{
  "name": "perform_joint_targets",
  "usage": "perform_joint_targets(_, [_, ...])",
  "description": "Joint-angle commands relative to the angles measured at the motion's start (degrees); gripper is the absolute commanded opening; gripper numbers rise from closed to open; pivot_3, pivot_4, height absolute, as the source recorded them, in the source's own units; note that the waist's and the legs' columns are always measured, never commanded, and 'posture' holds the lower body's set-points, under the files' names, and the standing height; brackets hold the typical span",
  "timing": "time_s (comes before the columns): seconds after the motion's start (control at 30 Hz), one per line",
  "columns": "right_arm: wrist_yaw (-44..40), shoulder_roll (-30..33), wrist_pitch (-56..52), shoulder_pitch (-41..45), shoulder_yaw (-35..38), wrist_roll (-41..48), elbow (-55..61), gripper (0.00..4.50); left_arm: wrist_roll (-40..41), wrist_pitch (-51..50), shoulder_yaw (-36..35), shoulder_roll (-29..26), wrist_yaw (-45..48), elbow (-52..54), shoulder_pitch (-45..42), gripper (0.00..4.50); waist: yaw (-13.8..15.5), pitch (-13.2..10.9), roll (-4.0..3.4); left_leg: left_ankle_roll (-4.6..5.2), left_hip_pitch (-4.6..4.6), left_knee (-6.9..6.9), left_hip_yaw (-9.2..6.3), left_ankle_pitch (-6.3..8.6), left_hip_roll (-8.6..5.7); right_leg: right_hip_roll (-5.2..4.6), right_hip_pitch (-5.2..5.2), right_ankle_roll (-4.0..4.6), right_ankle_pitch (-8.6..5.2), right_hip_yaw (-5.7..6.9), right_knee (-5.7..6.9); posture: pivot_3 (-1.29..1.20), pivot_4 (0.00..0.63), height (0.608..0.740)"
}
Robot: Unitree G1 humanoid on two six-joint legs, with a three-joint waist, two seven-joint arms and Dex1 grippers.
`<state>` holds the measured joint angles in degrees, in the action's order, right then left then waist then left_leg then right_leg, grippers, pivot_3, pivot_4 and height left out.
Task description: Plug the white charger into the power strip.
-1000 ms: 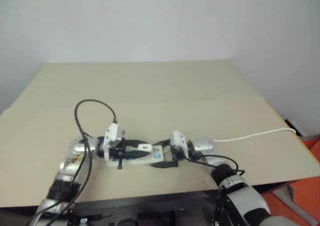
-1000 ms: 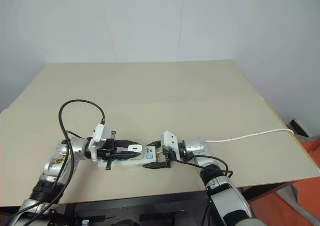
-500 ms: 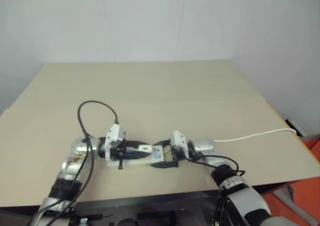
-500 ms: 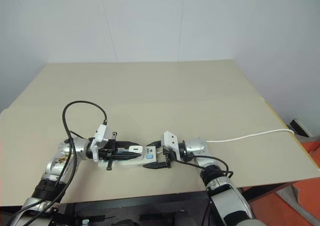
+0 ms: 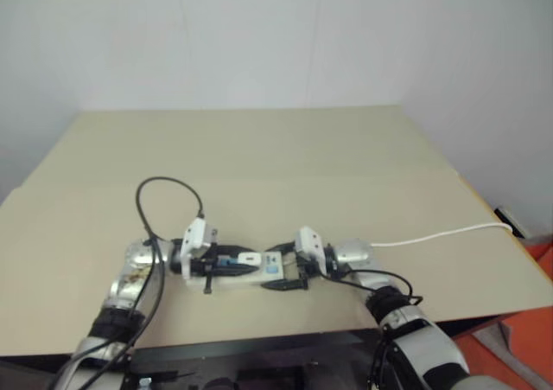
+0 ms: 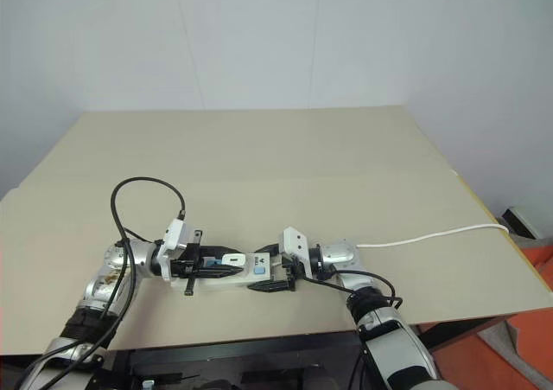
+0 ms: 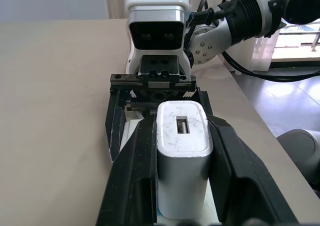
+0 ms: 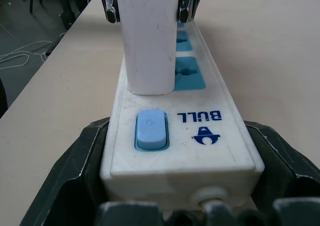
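While left hand (image 7: 182,196) pinches charger (image 7: 183,161) by its flat sides, right hand (image 8: 175,186) clamps strip (image 8: 175,131) end: both light, rigid, smooth plastic.

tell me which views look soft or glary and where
Left eye view: hazy, soft on the charger. Right eye view: crisper on the strip. Left wrist view: charger sharp, bright window glare behind. Right wrist view: strip lettering sharp, table beyond blurs.

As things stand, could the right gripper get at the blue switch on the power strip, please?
Probably not without letting go: the right gripper is clamped around the switch end of the power strip, so the blue switch sits between its fingers, uncovered.
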<state>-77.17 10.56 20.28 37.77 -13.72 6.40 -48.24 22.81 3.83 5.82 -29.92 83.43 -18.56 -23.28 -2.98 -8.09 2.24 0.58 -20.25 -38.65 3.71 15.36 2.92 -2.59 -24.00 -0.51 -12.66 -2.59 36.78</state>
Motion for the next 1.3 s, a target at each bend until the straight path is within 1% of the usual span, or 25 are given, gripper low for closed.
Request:
perform_joint_targets(0.03, [-0.62,1.78,-1.58,-2.17,-2.62,-3.75,-1.97,3.42,-4.63,0.29,1.03,-1.7,-1.28,-5.32,1.32,1.01,0.14,0.09,-0.11,0.0,0.01,0.0,0.0,0.0,0.0,0.0,0.0,0.01,-0.01,0.0,0.0,0.0,0.15,0.74])
perform_joint_targets(0.2, [-0.6,1.99,-1.7,-2.2,-2.66,-3.71,-1.76,3.42,-5.31,-2.48,2.88,-2.85,-1.34,-4.56,1.14,1.01,0.33,0.31,-0.37,0.0,0.02,0.02,0.01,0.0,0.0,0.02,0.0,0.0,-0.05,-0.01,-0.01,0.0,0.15,0.74])
perform_joint_targets(0.27, [-0.53,2.07,-1.47,-2.07,-3.01,-4.09,-1.86,3.42,-5.86,-5.37,4.19,-3.94,-0.98,-3.46,0.68,1.01,0.35,0.35,-0.38,0.0,0.02,0.02,0.01,0.0,0.0,0.02,0.01,0.0,-0.06,-0.01,-0.01,0.0,0.15,0.74])
perform_joint_targets(0.33, [-0.4,1.96,-1.46,-2.03,-3.15,-4.15,-1.95,3.42,-5.79,-5.8,4.71,-4.46,-0.89,-2.96,0.45,1.76,0.18,0.4,-0.48,0.0,0.02,0.03,0.0,0.0,0.0,0.03,0.0,-0.01,-0.07,-0.01,-0.02,0.0,0.15,0.74])
perform_joint_targets(0.57, [-0.11,1.92,-1.34,-2.07,-3.76,-4.44,-1.97,3.42,-4.37,-6.54,3.21,-4.42,-0.78,-1.11,-0.02,4.04,0.35,0.44,-0.59,0.02,0.04,0.21,0.06,0.0,-0.03,0.05,-0.06,-0.01,-0.09,-0.11,-0.09,0.0,0.15,0.74])
perform_joint_targets(0.6, [-0.04,1.9,-1.34,-2.06,-3.79,-4.49,-1.99,3.42,-4.07,-6.79,2.87,-4.67,-0.64,-0.54,0.08,4.33,0.34,0.44,-0.6,0.02,0.05,0.21,0.06,0.0,-0.03,0.05,-0.06,-0.01,-0.09,-0.11,-0.09,0.0,0.15,0.74])
perform_joint_targets(0.63, [-0.05,1.89,-1.39,-2.06,-3.79,-4.46,-1.96,3.42,-3.47,-6.86,2.13,-5.3,-0.25,0.31,0.25,4.47,0.31,0.44,-0.59,0.02,0.04,0.21,0.06,0.0,-0.03,0.04,-0.06,-0.01,-0.09,-0.11,-0.09,0.0,0.15,0.74])
perform_joint_targets(0.8, [0.21,1.97,-1.46,-2.21,-3.78,-4.37,-1.88,3.42,-0.6,-6.26,-4.33,-10.22,-0.01,1.87,-2.14,4.47,0.24,0.29,-0.48,0.02,-0.05,0.26,0.06,0.0,0.0,0.07,-0.21,0.01,-0.09,-0.11,-0.09,0.0,0.15,0.74])
perform_joint_targets(0.87, [0.38,1.93,-1.46,-2.2,-3.73,-4.33,-1.94,3.42,1.54,-9.32,-6.28,-14.24,3.25,2.71,-4.69,4.47,0.33,0.24,-0.39,0.02,-0.04,0.3,0.04,0.0,0.02,0.07,-0.21,0.05,-0.12,-0.08,-0.11,0.0,0.15,0.74])
perform_joint_targets(0.93, [0.76,1.91,-1.33,-2.25,-3.57,-4.3,-1.96,3.42,3.6,-13.18,-8.85,-17.72,4.29,1.98,-8.12,4.47,0.34,0.13,-0.2,0.02,-0.04,0.31,0.04,0.0,0.02,0.08,-0.22,0.08,-0.14,-0.05,-0.1,0.0,0.15,0.74])
perform_joint_targets(1.0, [0.55,1.89,-1.94,-2.18,-3.34,-3.96,-2.1,4.17,4.56,-14.05,-11.48,-19.88,3.98,0.32,-10.56,4.5,0.33,0.11,-0.16,0.02,-0.05,0.31,0.02,0.0,0.02,0.07,-0.2,0.13,-0.17,-0.01,-0.12,0.0,0.15,0.74])
perform_joint_targets(1.03, [0.27,1.96,-2.25,-2.09,-3.41,-3.97,-2.12,4.45,4.47,-13.95,-12.19,-20.74,4.21,-0.49,-11.19,4.5,0.29,0.12,-0.15,0.02,-0.05,0.31,0.03,0.0,0.02,0.06,-0.18,0.13,-0.17,-0.01,-0.16,0.0,0.15,0.74])
perform_joint_targets(1.13, [-0.3,2.38,-2.53,-2.08,-3.39,-3.93,-1.65,4.48,3.21,-12.35,-13.12,-22.76,5.33,-2.9,-12.03,4.5,0.25,0.12,-0.14,0.02,-0.02,0.41,0.06,0.0,0.01,0.06,-0.14,0.1,-0.16,-0.02,-0.32,0.0,0.15,0.74])
perform_joint_targets(1.3, [0.63,4.33,-3.05,-2.57,-2.23,-3.21,1.9,4.48,3.08,-12.1,-13.02,-22.06,4.88,-2.56,-11.23,4.5,0.82,0.01,0.13,0.02,-0.08,0.47,0.12,0.0,0.04,0.06,-0.15,0.11,-0.14,0.1,-0.42,0.0,0.15,0.74])
